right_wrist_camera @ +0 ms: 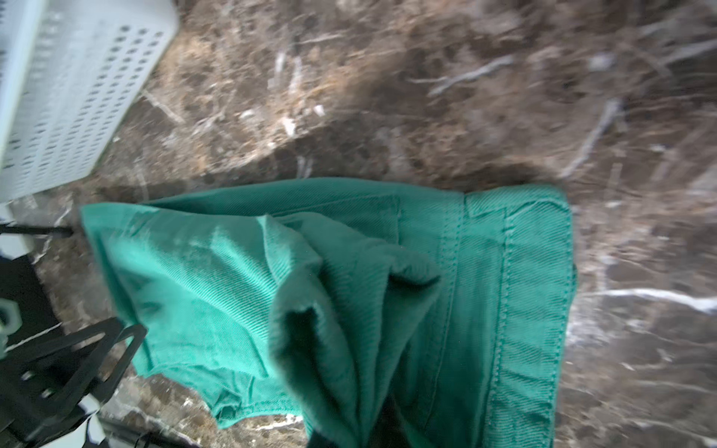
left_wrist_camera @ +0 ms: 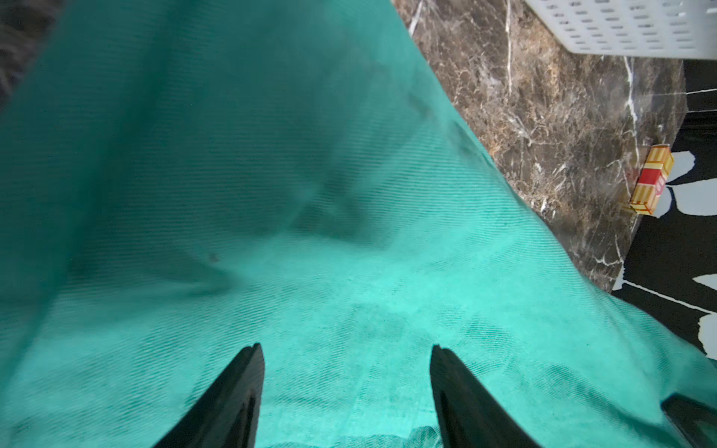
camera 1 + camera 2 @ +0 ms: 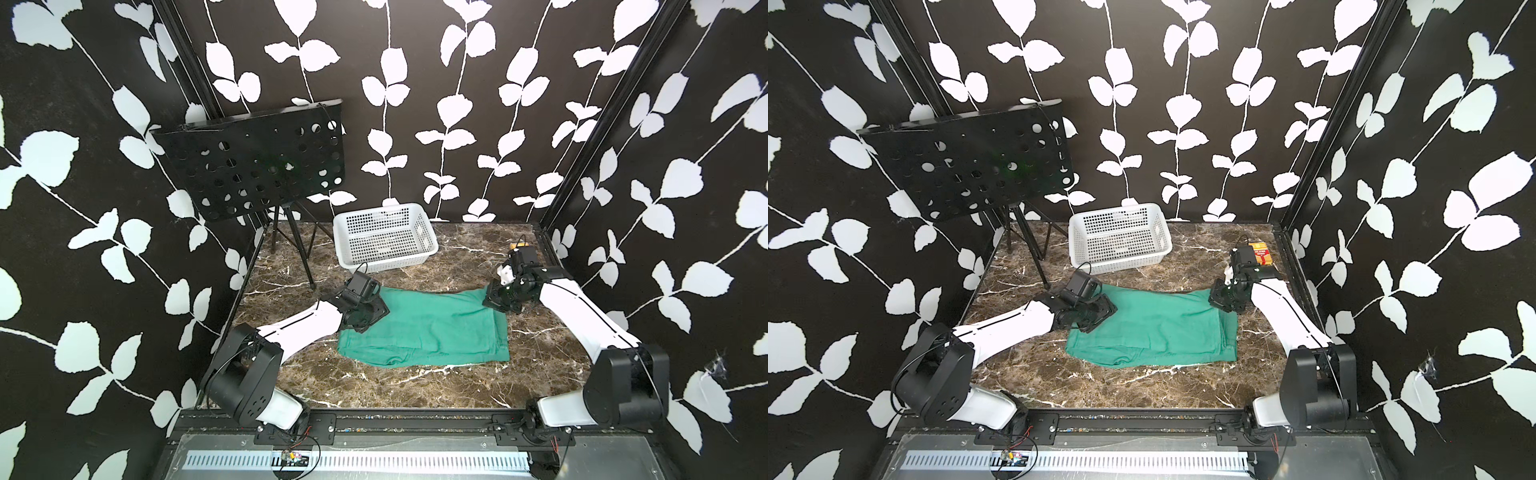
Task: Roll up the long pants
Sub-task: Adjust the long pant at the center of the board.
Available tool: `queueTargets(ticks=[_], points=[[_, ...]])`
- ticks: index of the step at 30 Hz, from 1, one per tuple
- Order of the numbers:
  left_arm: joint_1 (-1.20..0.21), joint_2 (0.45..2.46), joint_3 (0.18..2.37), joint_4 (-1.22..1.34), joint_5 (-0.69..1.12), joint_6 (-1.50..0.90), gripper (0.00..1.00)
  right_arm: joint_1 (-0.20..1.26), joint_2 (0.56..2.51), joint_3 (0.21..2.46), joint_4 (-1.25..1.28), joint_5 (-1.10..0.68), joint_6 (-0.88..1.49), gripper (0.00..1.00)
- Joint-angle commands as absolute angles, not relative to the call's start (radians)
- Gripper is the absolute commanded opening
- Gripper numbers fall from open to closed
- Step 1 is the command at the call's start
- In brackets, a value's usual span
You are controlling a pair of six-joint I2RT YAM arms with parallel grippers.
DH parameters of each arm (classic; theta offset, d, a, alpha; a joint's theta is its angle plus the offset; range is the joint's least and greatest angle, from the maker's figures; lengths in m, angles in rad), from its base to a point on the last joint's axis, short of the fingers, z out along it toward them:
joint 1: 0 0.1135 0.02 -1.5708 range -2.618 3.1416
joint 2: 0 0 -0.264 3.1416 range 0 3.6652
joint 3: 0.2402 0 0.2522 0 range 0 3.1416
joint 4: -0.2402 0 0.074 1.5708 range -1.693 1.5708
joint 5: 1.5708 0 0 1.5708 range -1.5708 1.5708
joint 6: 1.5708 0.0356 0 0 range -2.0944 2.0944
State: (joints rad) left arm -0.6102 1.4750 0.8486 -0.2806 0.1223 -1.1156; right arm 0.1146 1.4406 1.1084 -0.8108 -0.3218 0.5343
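The long pants (image 3: pixel 424 328) lie folded flat in the middle of the marble table (image 3: pixel 415 386). At their far right corner the right gripper (image 3: pixel 492 302) is closed, pinching a raised fold. The left gripper (image 2: pixel 346 349) stands spread over the far left corner and holds nothing. It should probably pinch level with its partner so the roll starts straight, clear of the white basket (image 3: pixel 386 261) beyond.

No legible text, even on the red-yellow box (image 2: pixel 652 180)
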Motion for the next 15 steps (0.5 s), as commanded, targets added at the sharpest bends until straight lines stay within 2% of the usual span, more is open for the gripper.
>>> queueTargets(ticks=[1, 8, 15], points=[[-0.612, 1.478, 0.863, -0.258, 0.133, -1.121, 0.68, 0.086, 1.484, 1.168, -0.914, -0.228, 0.486, 0.0], [-0.584, 1.462, 0.85, -0.244, 0.117, -1.096, 0.68, 0.076, 1.45, 1.194, -0.93, -0.277, 0.481, 0.0], [-0.451, 1.406, 0.952, -0.495, 0.093, -0.85, 0.69, 0.075, 1.385, 1.229, -0.997, -0.359, 0.492, 0.0]])
